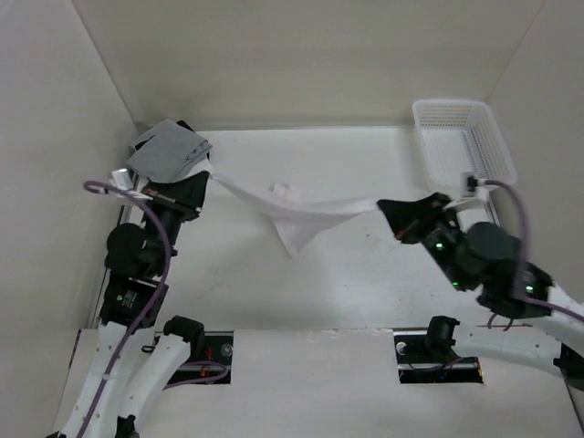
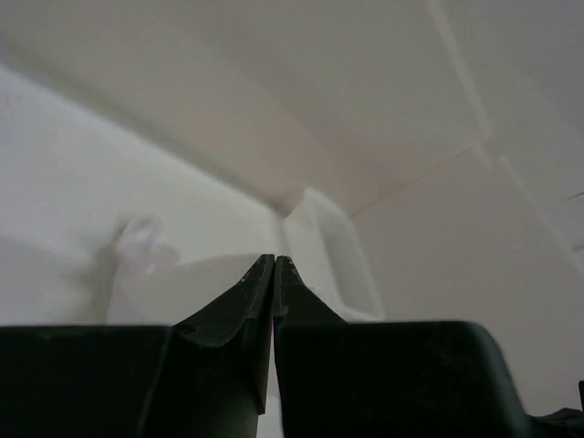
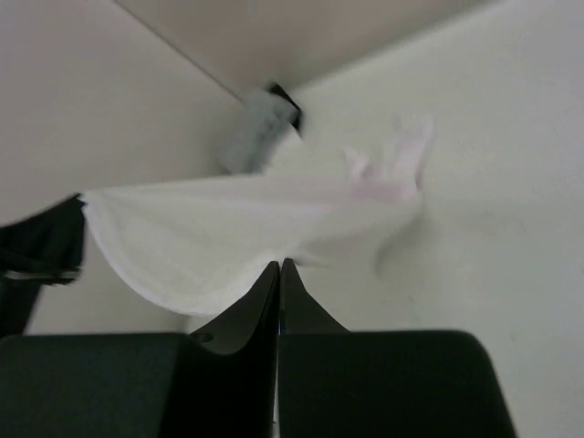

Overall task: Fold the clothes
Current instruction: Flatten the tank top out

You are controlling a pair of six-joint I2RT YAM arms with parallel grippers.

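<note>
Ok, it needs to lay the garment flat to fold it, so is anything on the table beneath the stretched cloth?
Nothing visible. The garment hangs stretched between the left gripper and right gripper over bare table. The grey stack sits by its left end and the basket at far right, both off to the sides.

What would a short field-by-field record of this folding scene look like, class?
garment: white, stretched between both end effectors, middle sagging
left end effector: shut on one end of it
right end effector: shut on the other end
grey-and-white stack: back left corner
mesh basket: back right corner
</note>
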